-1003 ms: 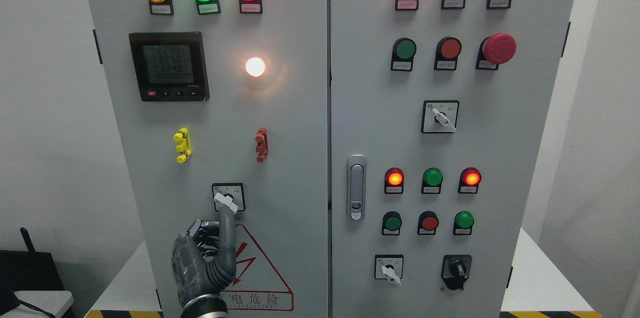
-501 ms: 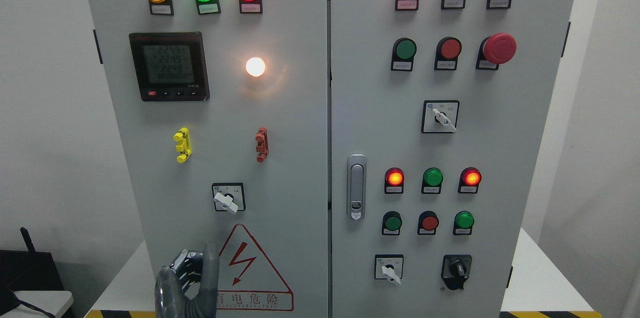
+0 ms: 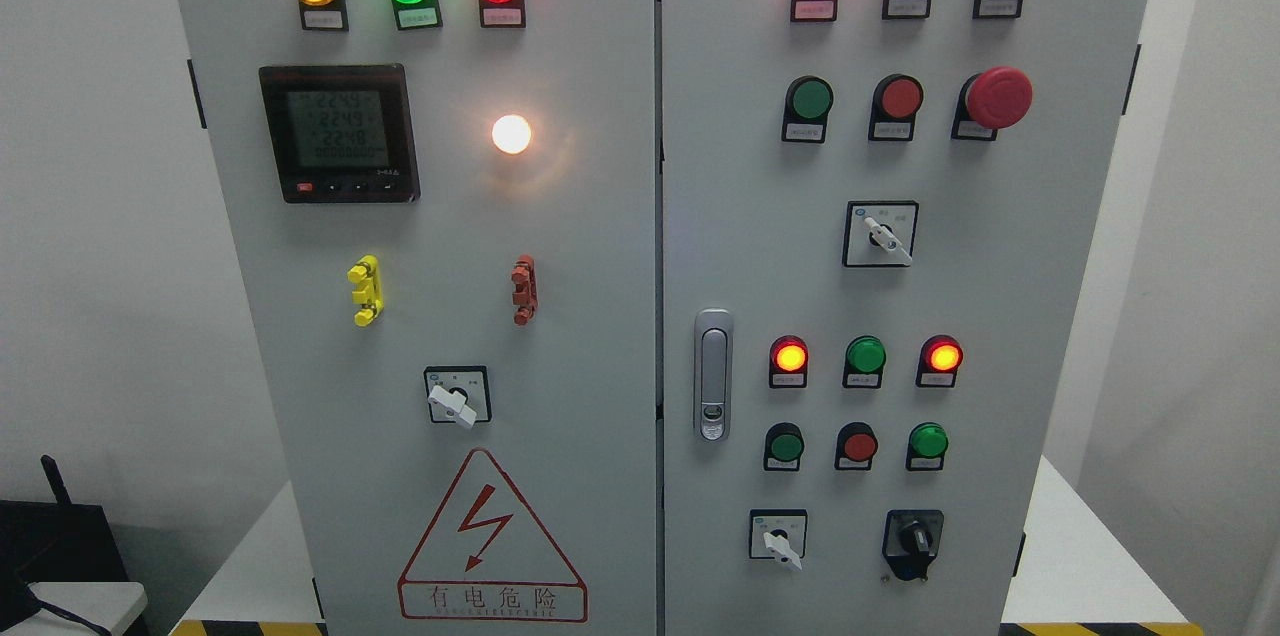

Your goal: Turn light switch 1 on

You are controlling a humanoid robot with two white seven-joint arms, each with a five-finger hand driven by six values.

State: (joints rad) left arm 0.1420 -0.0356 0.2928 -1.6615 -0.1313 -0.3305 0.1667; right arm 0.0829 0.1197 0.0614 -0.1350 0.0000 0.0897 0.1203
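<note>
No hands in view; their state can't be told. Switch [image 3: 456,398] low on left door, lever tilted. Lamp [image 3: 511,134] above glows. Task looks done; no next move needed.

The head view shows no part of the robot's body. The left arm and left hand are out of the picture: nothing of them shows at the lower left corner or along the bottom edge left of the middle. The right arm and right hand are also out of the picture, with nothing at the lower right corner or along the bottom edge right of the middle. No wrist or forearm crosses any edge, so the pose and state of both hands cannot be told.
</note>
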